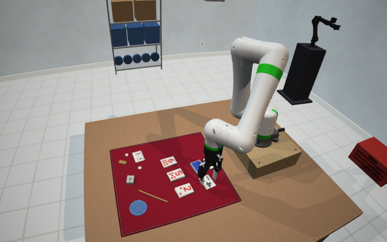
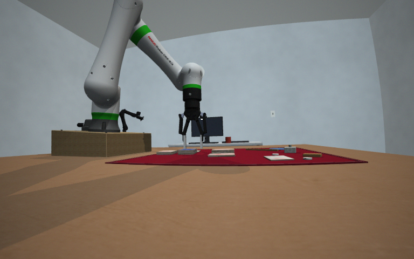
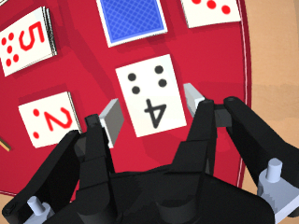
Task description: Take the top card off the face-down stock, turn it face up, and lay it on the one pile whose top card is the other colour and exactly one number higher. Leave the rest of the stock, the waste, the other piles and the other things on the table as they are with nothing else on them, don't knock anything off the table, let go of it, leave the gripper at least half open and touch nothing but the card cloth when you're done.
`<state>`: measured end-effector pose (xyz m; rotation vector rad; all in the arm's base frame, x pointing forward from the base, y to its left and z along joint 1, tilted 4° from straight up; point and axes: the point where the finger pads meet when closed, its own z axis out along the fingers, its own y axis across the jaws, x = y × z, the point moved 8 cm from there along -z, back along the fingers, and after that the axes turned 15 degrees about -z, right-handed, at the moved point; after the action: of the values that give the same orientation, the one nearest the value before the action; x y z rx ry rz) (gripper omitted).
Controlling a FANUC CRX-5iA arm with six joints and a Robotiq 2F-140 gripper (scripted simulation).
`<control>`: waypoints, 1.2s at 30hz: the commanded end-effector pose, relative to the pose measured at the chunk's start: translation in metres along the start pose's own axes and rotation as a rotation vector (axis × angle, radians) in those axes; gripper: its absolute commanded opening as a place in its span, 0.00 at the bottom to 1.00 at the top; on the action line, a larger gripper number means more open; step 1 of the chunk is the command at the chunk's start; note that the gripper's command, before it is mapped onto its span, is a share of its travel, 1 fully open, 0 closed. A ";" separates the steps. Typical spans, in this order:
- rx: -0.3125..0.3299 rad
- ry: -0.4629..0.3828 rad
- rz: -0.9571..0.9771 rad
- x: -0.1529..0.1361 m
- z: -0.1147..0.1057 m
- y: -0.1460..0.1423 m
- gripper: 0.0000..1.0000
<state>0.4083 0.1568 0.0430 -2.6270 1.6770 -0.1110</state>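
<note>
Reading "4" in black on card [image 1: 208,182] [image 3: 150,96], between fingers, half apart and grasping nothing; "FANUC" on arm [image 1: 258,98] [image 2: 160,50].

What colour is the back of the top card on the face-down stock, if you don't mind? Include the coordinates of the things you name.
Blue: the face-down stock [image 1: 196,165] [image 3: 134,20] shows best in the wrist view.
</note>
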 end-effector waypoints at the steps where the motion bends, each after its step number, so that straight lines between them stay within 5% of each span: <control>1: 0.001 0.000 0.000 0.000 0.000 0.000 0.50; 36: 0.001 0.000 0.000 0.000 0.008 0.000 0.50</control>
<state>0.4090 0.1566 0.0362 -2.6267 1.6772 -0.1112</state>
